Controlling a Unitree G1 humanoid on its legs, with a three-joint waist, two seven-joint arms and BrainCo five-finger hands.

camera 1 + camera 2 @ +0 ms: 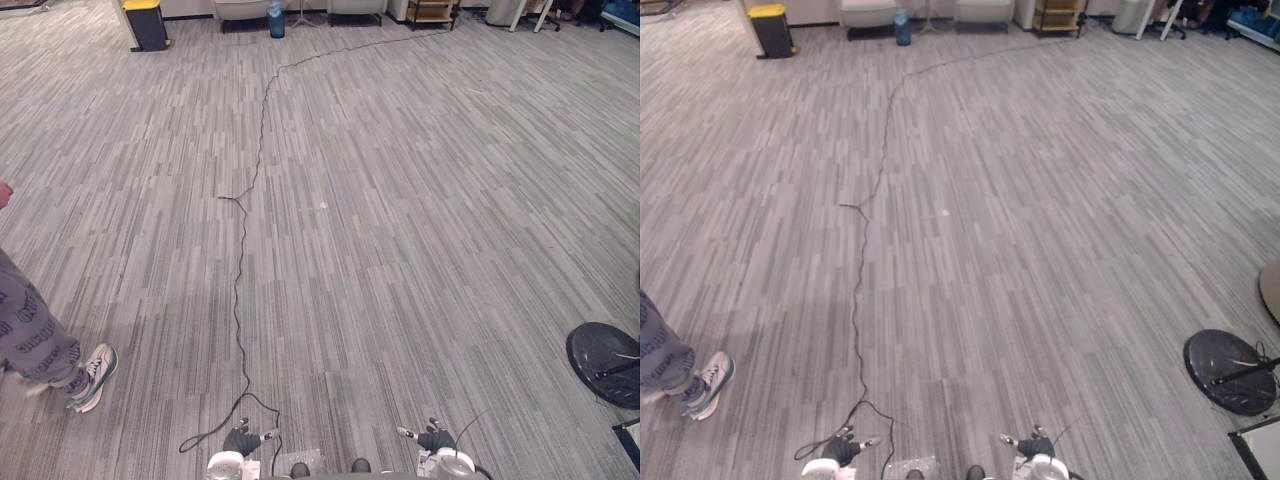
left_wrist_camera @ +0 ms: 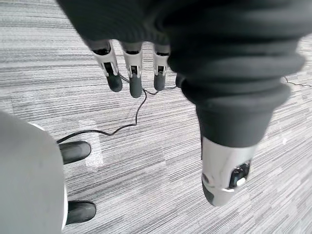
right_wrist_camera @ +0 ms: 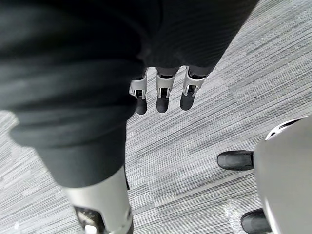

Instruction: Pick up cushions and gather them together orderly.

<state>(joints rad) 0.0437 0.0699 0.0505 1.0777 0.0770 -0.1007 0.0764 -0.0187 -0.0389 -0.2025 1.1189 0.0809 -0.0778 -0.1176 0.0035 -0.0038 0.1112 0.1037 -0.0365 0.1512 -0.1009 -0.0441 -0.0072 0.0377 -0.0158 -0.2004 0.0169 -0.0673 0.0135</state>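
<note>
I see grey striped carpet ahead, and no cushion lies on the part of the floor in sight. My left hand (image 1: 243,440) hangs low at the bottom edge of the eye views, and its fingers (image 2: 131,73) point down at a slant toward the carpet, holding nothing. My right hand (image 1: 435,438) hangs the same way on the other side. Its fingers (image 3: 165,95) are straight and relaxed above the bare floor.
A person's leg and white sneaker (image 1: 92,375) stand at the left. A round black base (image 1: 605,362) lies at the right. At the far end are a black bin with a yellow lid (image 1: 146,22), a blue bottle (image 1: 276,20), chairs and a shelf (image 1: 432,13).
</note>
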